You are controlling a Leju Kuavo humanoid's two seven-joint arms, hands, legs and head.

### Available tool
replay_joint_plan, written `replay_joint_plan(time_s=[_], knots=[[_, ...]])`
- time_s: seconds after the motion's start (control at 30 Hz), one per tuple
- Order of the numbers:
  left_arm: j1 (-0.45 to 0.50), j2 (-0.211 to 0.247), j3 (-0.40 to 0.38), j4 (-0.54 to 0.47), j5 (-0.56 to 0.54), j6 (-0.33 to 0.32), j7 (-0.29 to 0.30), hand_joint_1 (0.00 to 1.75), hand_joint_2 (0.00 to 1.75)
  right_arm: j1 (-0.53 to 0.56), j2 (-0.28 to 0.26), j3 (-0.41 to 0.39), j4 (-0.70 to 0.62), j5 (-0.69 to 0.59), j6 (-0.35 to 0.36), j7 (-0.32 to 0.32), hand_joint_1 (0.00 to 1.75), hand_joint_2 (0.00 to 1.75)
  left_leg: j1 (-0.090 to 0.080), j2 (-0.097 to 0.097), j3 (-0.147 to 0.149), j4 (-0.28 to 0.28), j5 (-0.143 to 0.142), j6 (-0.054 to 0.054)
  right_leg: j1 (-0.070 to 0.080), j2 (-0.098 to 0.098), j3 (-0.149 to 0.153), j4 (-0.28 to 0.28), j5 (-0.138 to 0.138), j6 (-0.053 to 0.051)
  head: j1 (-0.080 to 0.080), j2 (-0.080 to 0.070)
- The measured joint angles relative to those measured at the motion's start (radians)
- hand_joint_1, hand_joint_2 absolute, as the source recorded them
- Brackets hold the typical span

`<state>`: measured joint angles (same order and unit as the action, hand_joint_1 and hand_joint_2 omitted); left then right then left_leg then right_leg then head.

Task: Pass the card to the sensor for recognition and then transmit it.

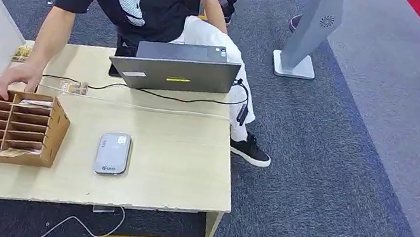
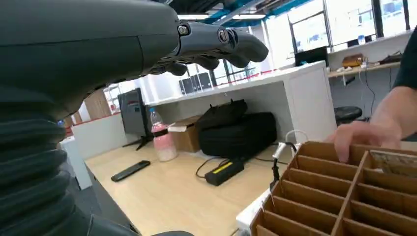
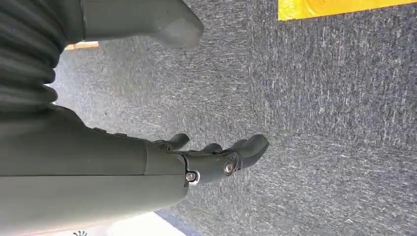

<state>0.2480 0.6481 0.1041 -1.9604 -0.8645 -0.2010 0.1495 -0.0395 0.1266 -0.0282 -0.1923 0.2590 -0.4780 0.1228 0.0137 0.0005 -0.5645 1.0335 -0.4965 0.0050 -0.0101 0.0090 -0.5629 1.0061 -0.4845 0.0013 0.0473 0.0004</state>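
From the head view, a light wooden table (image 1: 185,172) is being shared by a brown cardboard organiser box with rows of slots (image 1: 16,128), a flat grey rounded card sensor (image 1: 112,153) and an open grey laptop (image 1: 180,68). The sensor is lying face up just beside the box, apparently so that a card drawn from a slot can be passed over it on a short path. A person's hand (image 1: 17,78) is being rested on the far rim of the box, probably steadying it or loading it. Pale cards (image 1: 36,103) are lying in the top slots; which one is meant cannot be told.

In the left wrist view, the left hand (image 2: 216,44) is being held near the box with nothing in it, its dark fingers (image 2: 246,46) loosely bent and apart, seemingly poised for a reach. The person's fingers are being seen on the box's rim (image 2: 324,147).

In the right wrist view, the right hand (image 3: 216,157) is being hung over grey carpet (image 3: 334,123), its fingers slightly curled and holding nothing, judged as being kept in reserve.
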Motion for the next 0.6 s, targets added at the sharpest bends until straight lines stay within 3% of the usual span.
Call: replay_joint_plan(time_s=[0.6], knots=[[0.011, -0.049, 0.000, 0.085, 0.024, 0.000, 0.014, 0.00, 1.75, -0.001, 0.000, -0.009, 0.000, 0.013, 0.000, -0.007, 0.00, 1.75, 0.000, 0.000, 0.000, 0.000, 0.000, 0.000, 0.000, 0.000, 0.000, 0.000, 0.000, 0.000, 0.000, 0.000]])
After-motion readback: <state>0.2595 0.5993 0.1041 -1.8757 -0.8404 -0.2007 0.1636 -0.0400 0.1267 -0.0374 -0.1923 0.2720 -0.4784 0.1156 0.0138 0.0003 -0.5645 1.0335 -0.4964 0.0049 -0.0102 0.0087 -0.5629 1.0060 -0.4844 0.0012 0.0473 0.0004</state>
